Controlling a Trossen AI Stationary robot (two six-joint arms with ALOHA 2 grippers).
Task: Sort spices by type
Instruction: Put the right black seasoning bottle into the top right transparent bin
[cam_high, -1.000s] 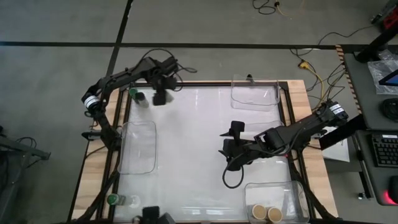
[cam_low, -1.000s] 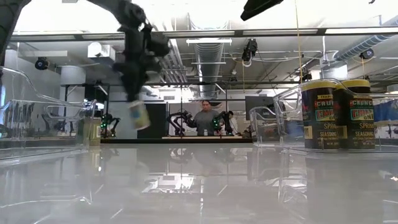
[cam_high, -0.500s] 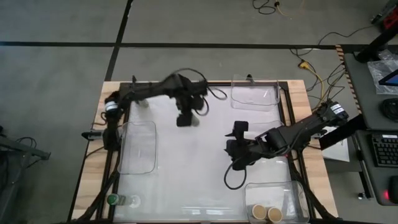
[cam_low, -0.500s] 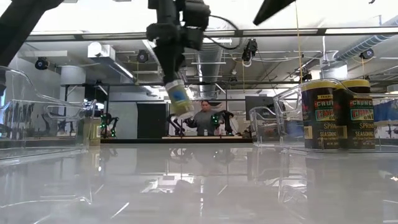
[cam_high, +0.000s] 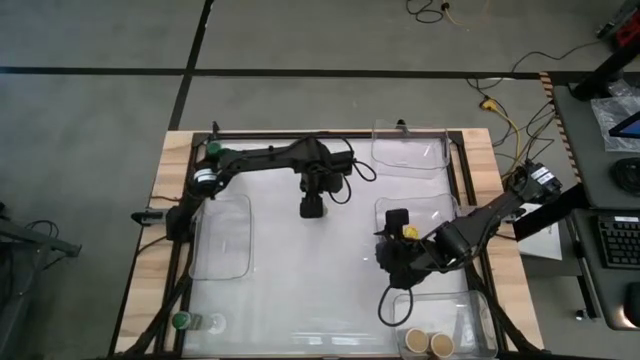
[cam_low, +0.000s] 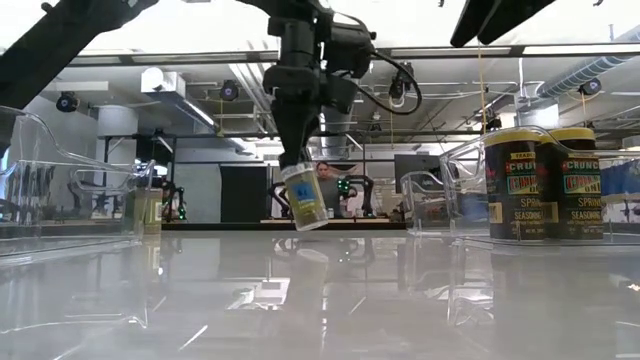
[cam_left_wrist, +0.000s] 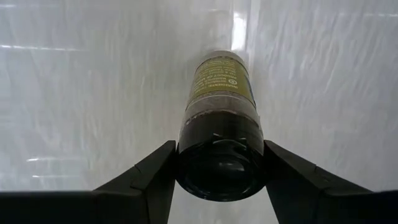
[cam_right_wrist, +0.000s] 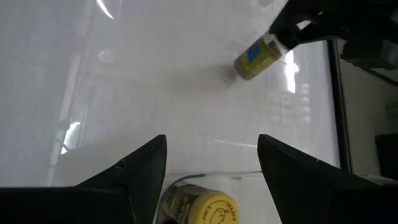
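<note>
Spice jar (cam_low: 305, 201), label unreadable, clamped by left gripper (cam_high: 311, 207) above table; right gripper (cam_right_wrist: 211, 163) gapes over yellow-lidded jar (cam_right_wrist: 199, 206); binned jars (cam_low: 542, 184) read "SEASONING".

1. One little jar (cam_low: 303, 197) with a dark lid hangs tilted above the worktop, pinched in the left claw (cam_high: 310, 209).
2. A yellow-lid jar (cam_high: 408, 232) stands upright in a clear bin.
3. Two tan-lid jars (cam_high: 428, 343) stand side by side.
4. A green-lid jar (cam_high: 181, 321) stands at a worktop corner.

Right of low view, you can read two yellow-lidded jars (cam_low: 540, 185): "CRUNC…", "SPRIN…", "SEASONING". Label on held jar (cam_low: 303, 197) unreadable.
</note>
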